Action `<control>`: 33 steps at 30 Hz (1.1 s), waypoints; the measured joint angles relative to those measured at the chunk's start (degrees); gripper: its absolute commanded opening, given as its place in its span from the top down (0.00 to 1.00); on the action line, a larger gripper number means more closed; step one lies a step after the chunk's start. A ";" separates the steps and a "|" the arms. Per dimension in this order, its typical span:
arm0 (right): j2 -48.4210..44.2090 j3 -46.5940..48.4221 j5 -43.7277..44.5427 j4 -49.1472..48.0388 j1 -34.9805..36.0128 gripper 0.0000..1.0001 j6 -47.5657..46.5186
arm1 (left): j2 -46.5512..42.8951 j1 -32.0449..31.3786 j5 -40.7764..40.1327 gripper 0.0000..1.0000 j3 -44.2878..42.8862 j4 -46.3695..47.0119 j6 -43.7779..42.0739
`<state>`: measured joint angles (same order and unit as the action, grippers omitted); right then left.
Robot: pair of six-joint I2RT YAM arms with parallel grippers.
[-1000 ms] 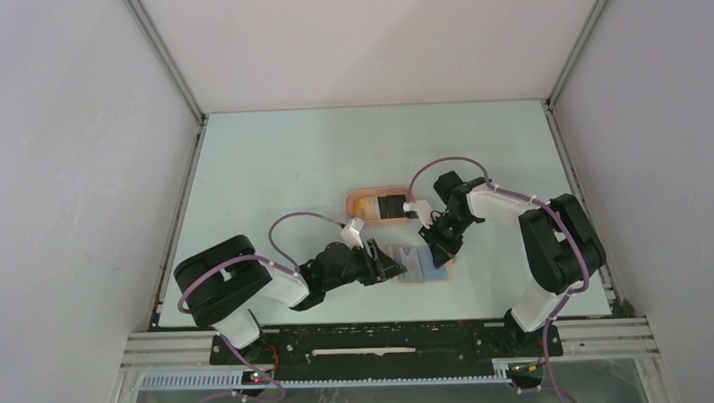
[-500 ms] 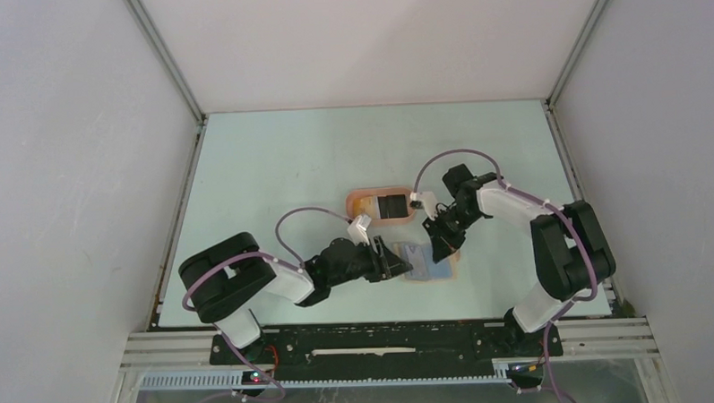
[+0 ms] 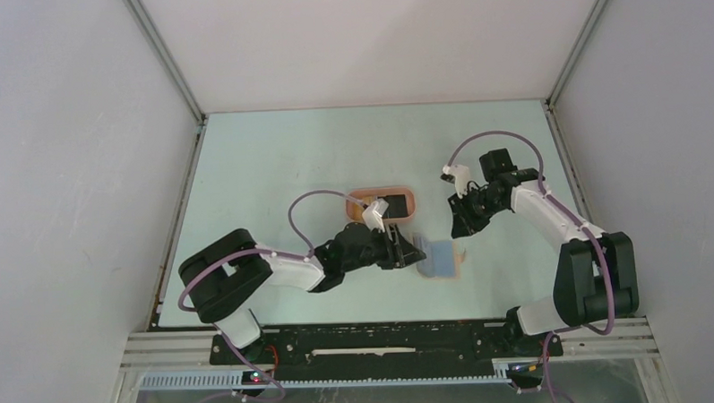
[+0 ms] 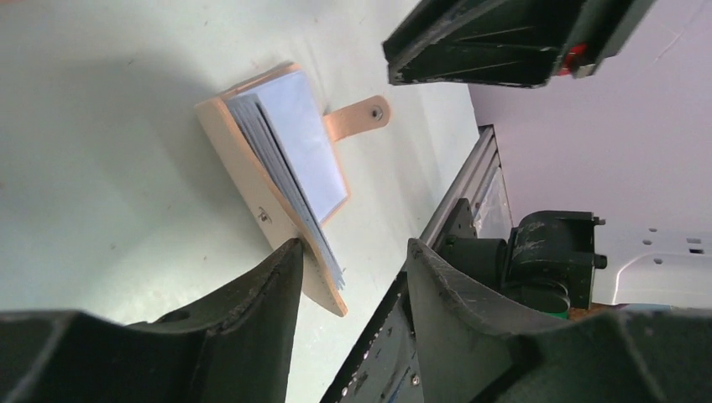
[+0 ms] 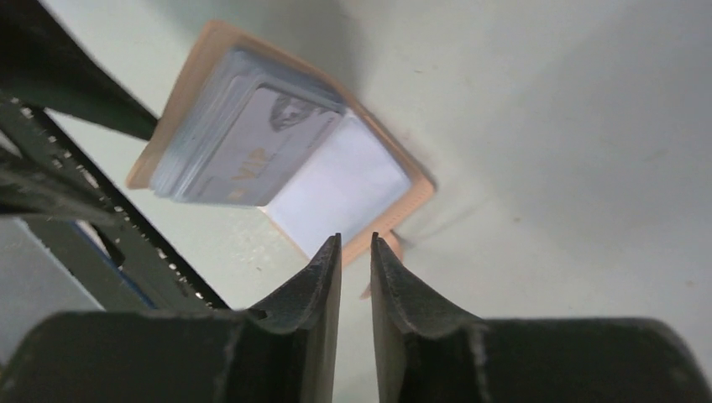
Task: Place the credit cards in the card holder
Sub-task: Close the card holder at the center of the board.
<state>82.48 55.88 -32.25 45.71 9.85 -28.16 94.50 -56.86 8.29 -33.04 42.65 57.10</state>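
Now L tool (image 4: 354,254) apart beside card holder (image 4: 241,164), R tool (image 5: 355,243) barely apart, empty; tray (image 3: 410,200) part-hidden

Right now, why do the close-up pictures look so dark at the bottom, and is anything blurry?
Top external view: even, soft light, faint shadows under the arms. Left wrist view: the dark fingers crowd the lens and blur; the card holder is crisp, shading the table beside it. Right wrist view: fingers again dark and close; the card holder looks slightly soft.
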 measured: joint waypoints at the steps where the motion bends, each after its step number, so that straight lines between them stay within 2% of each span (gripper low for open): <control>1: 0.04 0.00 1.09 -0.35 -0.20 0.69 0.33 | 0.00 0.00 0.11 0.46 -0.66 -0.48 -0.22; 11: 3.50 0.00 8.39 -2.29 -1.86 0.67 1.57 | 5.55 0.00 3.69 0.46 -10.99 -4.96 -2.69; 20: 4.28 -0.09 7.28 -2.27 -5.38 0.67 1.75 | 13.03 -0.39 7.21 0.46 -17.22 -6.21 -3.15; 26: -0.13 -0.09 3.32 -2.05 -8.09 0.65 1.22 | 14.21 -0.50 7.67 0.47 -18.14 -7.28 -4.72; 28: -2.60 -0.09 1.60 -1.70 -8.63 0.65 0.44 | 14.32 -0.44 7.63 0.51 -18.86 -8.22 -5.79; 31: -5.97 -0.09 -1.90 -0.57 -9.33 0.64 -1.51 | 14.73 -0.02 7.56 0.63 -20.09 -9.03 -7.30; 33: -8.28 -0.11 -5.22 0.42 -10.36 0.60 -2.86 | 14.91 0.33 7.39 0.66 -20.22 -9.25 -8.44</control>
<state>74.19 55.77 -37.47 46.13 -0.51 -31.03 109.40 -56.53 15.68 -53.25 33.41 48.66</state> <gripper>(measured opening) 0.359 0.384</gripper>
